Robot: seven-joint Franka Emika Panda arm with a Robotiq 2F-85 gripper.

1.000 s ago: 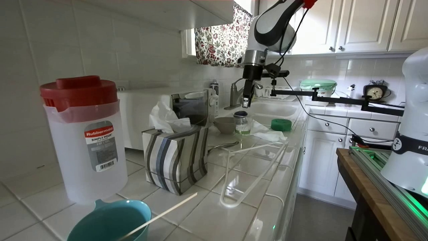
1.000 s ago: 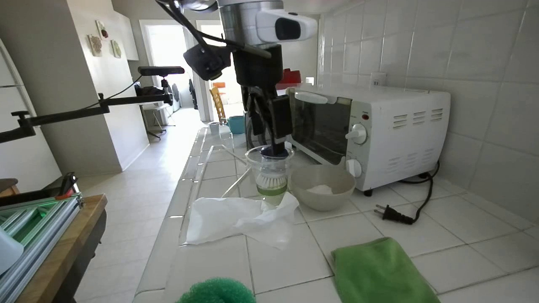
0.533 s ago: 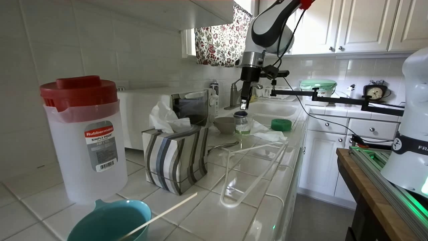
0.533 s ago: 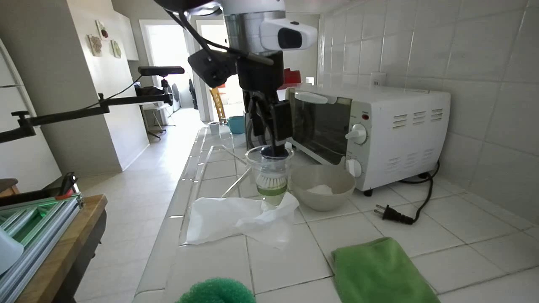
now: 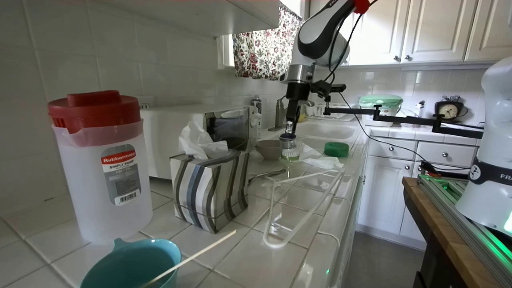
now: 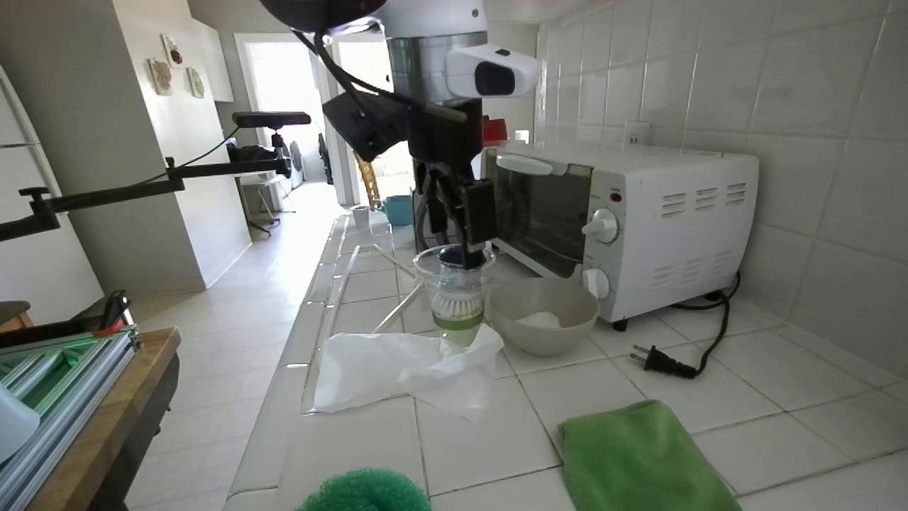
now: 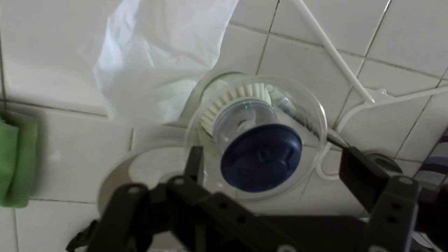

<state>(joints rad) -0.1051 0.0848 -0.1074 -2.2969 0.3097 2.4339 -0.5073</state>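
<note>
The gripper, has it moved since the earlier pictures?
Yes. In an exterior view, against the faucet, the gripper has moved down and slightly toward the picture's left, nearing the dark blue knob.

- Place: kitchen, in a home — long counter of white tile, tiled wall behind.
- Sink, white, set into the counter, far; faucet at its left.
- Cabinets, white, panelled, far right; drawers below.
- Toaster oven, white, glass-fronted, against the tiled wall.
- Pitcher, Rubbermaid, red-lidded, near left; striped tissue box beside it.
- Curtain, floral, at far window.
- Doorway, far left in an exterior view — small pictures on a pale wall to its left.
</note>
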